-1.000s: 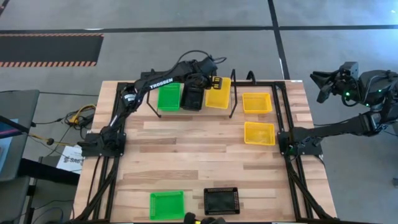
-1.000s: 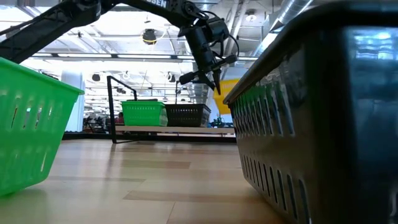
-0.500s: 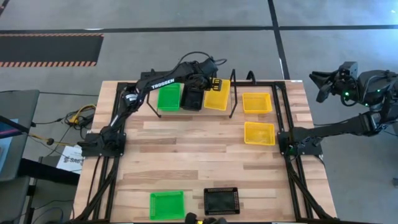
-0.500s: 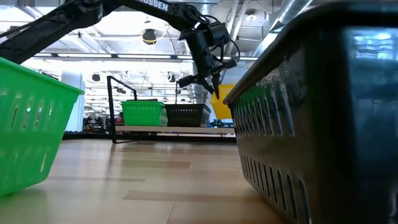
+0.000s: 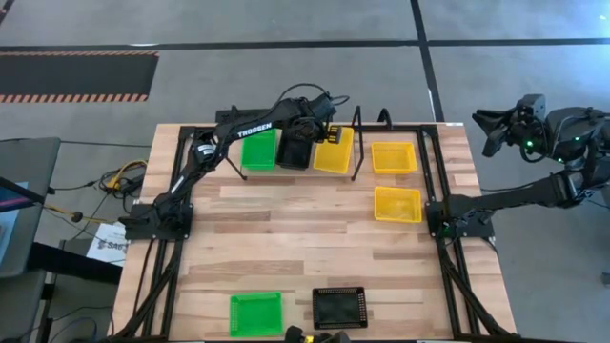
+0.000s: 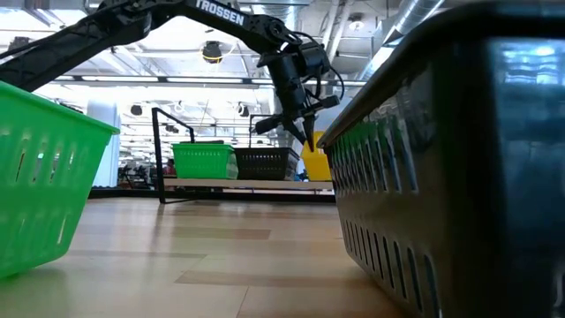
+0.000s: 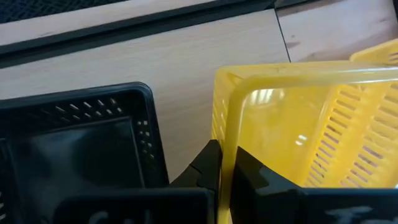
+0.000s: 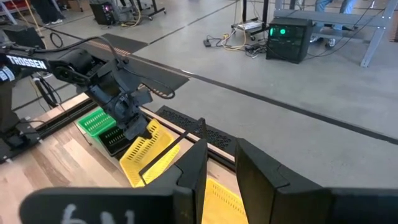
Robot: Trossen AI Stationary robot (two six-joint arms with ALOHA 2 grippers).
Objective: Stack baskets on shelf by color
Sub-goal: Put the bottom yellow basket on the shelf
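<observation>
The shelf (image 6: 221, 184) stands at the table's far edge. A green basket (image 5: 258, 150) and a black basket (image 5: 295, 150) sit side by side on its plank. My left gripper (image 5: 322, 129) is shut on a yellow basket (image 5: 335, 151) just right of the black one, over the shelf's right part. In the low view this yellow basket (image 6: 315, 163) hangs tilted close above the plank. My right gripper (image 8: 217, 168) is open and empty, raised beyond the table's right edge. My left gripper pinches the yellow basket's side wall (image 7: 227, 155) just below the rim, on the side next to the black basket, one finger (image 7: 249, 174) inside the basket and one outside. The fingers slant down from above. The basket hangs tilted; whether its low end touches the plank I cannot tell.
Two more yellow baskets (image 5: 394, 157) (image 5: 397, 204) lie on the table right of the shelf. A green basket (image 5: 256, 312) and a black basket (image 5: 339, 307) sit at the near edge. The middle of the table is bare wood.
My left gripper has gone down toward the shelf's right part, still shut on the yellow basket. The basket has sunk with it and now hangs lower, next to the black basket.
</observation>
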